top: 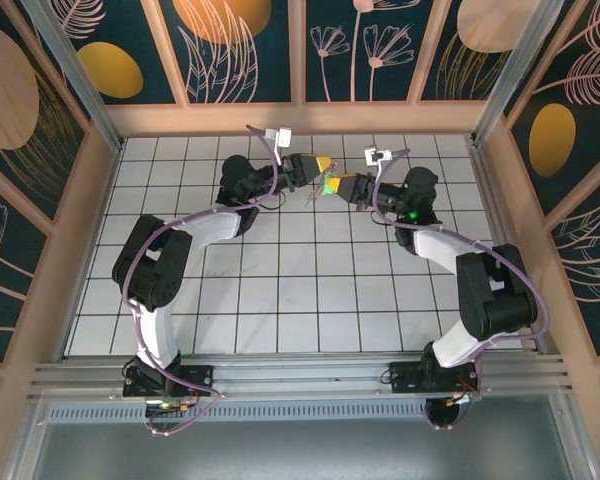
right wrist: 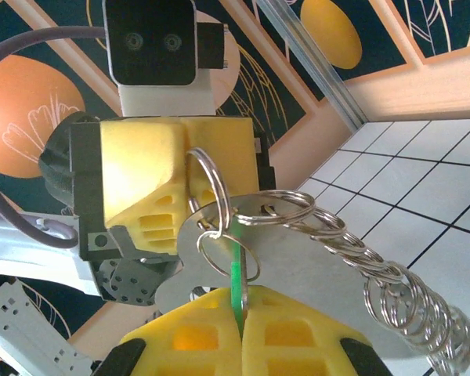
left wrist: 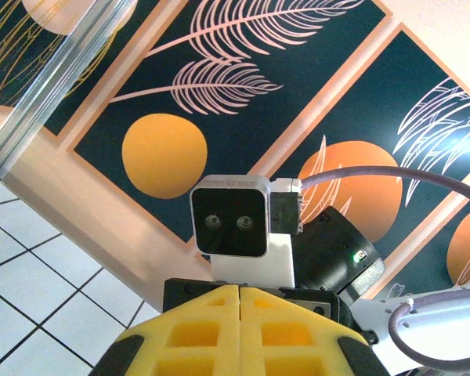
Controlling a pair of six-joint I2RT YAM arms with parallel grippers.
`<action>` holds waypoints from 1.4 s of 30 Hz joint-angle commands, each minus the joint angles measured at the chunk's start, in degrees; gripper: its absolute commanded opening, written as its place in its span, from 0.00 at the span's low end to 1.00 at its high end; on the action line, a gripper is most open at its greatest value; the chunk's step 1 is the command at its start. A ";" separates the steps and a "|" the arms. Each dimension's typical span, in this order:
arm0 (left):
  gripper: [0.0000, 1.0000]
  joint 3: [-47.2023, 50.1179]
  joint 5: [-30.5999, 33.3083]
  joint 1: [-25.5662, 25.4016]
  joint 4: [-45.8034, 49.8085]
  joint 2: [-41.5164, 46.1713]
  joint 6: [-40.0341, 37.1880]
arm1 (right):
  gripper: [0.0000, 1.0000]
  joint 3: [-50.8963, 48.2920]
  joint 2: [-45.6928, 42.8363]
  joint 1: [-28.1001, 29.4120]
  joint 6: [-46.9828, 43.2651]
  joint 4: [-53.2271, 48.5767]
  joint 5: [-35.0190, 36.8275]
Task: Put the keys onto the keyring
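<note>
Right tool (right wrist: 239, 301) is clamped on the green key (right wrist: 236, 274), left tool (right wrist: 186, 180) is pinched on the keyring (right wrist: 298, 258), both held off the bench (top: 280, 300).

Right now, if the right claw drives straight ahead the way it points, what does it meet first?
Most likely the keyring held by the left claw, right in front of the right claw and its green key; depth is hard to judge.

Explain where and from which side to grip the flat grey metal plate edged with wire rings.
Grip the flat grey metal plate at its bare end, jaws on its broad faces, coming from the side opposite the wire rings: flat faces should seat firmly, and the ringed edge stays free.
</note>
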State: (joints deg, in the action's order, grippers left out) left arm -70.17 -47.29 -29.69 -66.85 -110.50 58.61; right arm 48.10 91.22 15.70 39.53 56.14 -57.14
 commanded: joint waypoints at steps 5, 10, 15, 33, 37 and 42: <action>0.00 0.21 0.34 -0.37 -4.43 2.01 -0.56 | 0.00 4.30 2.50 2.66 0.00 -0.15 0.27; 0.00 0.31 0.26 -0.39 -4.58 1.78 -0.56 | 0.00 3.96 2.05 2.38 -0.70 -1.14 0.73; 0.00 0.39 0.09 -0.37 -4.61 1.63 -0.65 | 0.21 2.70 0.80 1.61 -1.59 -2.65 1.03; 0.00 0.12 0.40 -0.37 -6.45 0.92 0.68 | 0.38 -5.95 -15.86 -7.12 -3.55 -8.26 4.52; 0.00 0.38 0.39 -0.40 -6.71 1.07 0.83 | 0.37 -4.92 -14.01 -7.18 0.63 -4.23 9.72; 0.00 0.56 0.44 -0.45 -6.98 1.22 0.91 | 0.36 -3.04 -8.60 -6.83 8.50 5.10 9.56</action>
State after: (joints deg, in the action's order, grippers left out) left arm -69.84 -46.44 -29.71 -70.08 -110.50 58.83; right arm 42.89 80.47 8.78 42.72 53.19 -48.90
